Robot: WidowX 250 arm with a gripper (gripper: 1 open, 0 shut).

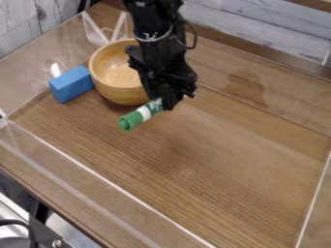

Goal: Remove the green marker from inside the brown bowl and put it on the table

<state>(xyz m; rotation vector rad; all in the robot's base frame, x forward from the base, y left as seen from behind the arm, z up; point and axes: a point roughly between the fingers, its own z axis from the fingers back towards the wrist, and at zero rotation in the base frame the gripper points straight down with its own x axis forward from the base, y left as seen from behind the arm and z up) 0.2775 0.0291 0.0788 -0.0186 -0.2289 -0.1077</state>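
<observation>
1. Green marker (139,117) out of bowl (119,72), low over table (220,165), just beside bowl.
2. Claw (161,104) partly closed, clamped on marker's upper end.
3. Left: set down, let go.

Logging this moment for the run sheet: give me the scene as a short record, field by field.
marker: green marker outside the bowl, tilted, green end low near the table
marker contact with table: cannot tell
pincer: pincer shut on the marker's upper end, pointing steeply down
bowl: brown bowl upright, nothing visible inside, left of the pincer
other item: blue block on the table, left of the bowl
task state: marker out of bowl, not yet released
</observation>
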